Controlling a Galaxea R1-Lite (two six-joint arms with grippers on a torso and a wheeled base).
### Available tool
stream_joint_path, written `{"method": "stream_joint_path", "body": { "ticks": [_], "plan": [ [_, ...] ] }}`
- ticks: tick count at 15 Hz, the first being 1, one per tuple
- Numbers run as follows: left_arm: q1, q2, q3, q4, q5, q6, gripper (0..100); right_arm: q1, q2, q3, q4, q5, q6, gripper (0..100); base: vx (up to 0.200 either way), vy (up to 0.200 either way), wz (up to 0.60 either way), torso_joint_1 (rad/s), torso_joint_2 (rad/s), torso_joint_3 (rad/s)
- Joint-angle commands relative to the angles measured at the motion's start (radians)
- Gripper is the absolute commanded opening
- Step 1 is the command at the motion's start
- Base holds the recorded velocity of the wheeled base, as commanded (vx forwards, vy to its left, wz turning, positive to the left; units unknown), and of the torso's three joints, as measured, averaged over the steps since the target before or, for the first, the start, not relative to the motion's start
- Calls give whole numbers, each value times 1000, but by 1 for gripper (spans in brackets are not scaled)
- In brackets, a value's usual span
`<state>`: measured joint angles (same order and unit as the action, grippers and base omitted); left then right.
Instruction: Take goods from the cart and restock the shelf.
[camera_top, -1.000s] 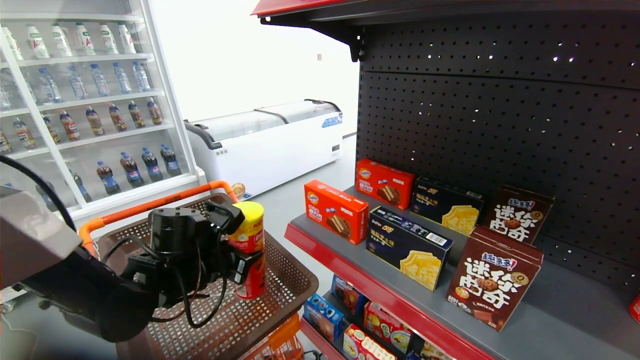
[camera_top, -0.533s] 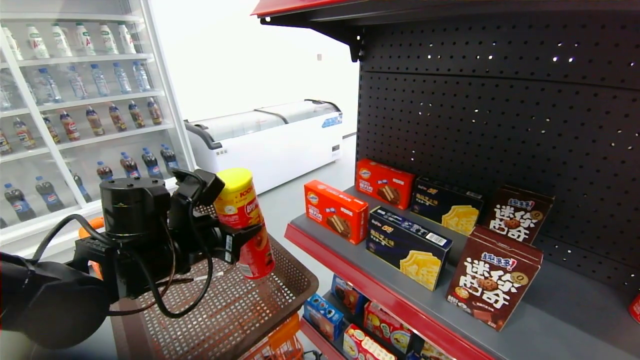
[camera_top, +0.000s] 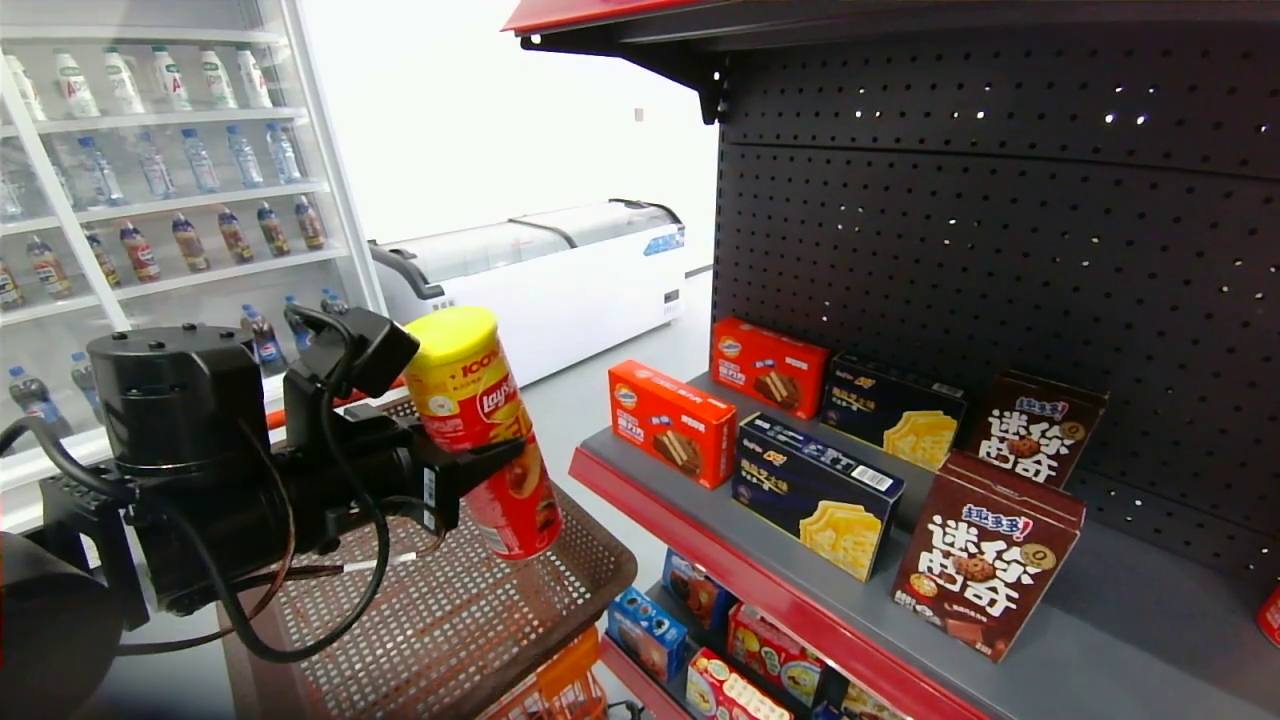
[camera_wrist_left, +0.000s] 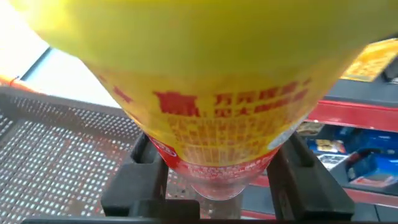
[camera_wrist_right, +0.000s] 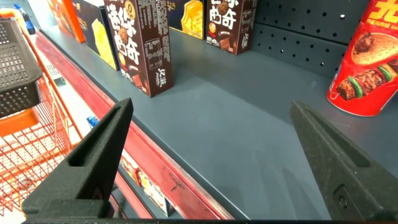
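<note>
A chip can (camera_top: 482, 425) with a yellow lid and a red lower half hangs tilted above the brown cart basket (camera_top: 585, 545). My left gripper (camera_top: 450, 405) is shut on its middle. In the left wrist view the can (camera_wrist_left: 211, 93) sits between the black fingers (camera_wrist_left: 134, 183), with the basket mesh (camera_wrist_left: 56, 149) below. The grey shelf board (camera_top: 690, 470) with its red front edge lies to the right of the can. My right gripper (camera_wrist_right: 211, 168) stands open over a bare stretch of the shelf board (camera_wrist_right: 249, 118), holding nothing.
Orange boxes (camera_top: 672, 420), dark blue boxes (camera_top: 815, 492) and brown boxes (camera_top: 985, 555) stand on the shelf. A red can (camera_wrist_right: 370, 62) stands near the pegboard back. More goods fill the lower shelf (camera_top: 740, 640). A drinks fridge (camera_top: 160, 200) and a chest freezer (camera_top: 540, 285) stand behind the cart.
The left gripper has lifted the chip can up out of the basket and slightly toward the shelf, and the can now leans more.
</note>
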<state>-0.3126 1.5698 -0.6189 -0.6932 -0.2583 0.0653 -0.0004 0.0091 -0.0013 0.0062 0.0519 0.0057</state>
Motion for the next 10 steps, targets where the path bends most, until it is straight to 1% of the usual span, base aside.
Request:
{"method": "stream_joint_path", "body": {
  "ticks": [1, 3, 4, 7, 8, 9, 10],
  "plan": [
    [-25, -30, -1, 12, 1, -2, 0, 0, 2, 1, 0, 0, 0, 100, 0, 0, 0, 0, 0, 0],
    [-31, -31, -27, 67, 1, -1, 0, 0, 2, 0, 0, 0, 0, 100, 0, 0, 0, 0, 0, 0],
    [-46, -31, -47, 89, -2, -1, 0, 0, 2, 0, 0, 0, 0, 100, 0, 0, 0, 0, 0, 0],
    [-65, -30, -67, 93, -9, -1, 0, 0, 2, 0, 0, 0, 0, 100, 0, 0, 0, 0, 0, 0],
    [-80, -31, -71, 116, -10, -1, 0, 0, 2, 0, 0, 0, 2, 100, 0, 0, 0, 0, 0, 0],
    [-89, -31, -88, 144, -18, 1, 0, 0, 2, 0, 0, 0, 2, 100, 0, 0, 0, 0, 0, 0],
    [-94, -30, -107, 159, -48, 1, 0, 0, 2, 0, 0, 0, 2, 100, 0, 0, 0, 0, 0, 0]
  ]
}}
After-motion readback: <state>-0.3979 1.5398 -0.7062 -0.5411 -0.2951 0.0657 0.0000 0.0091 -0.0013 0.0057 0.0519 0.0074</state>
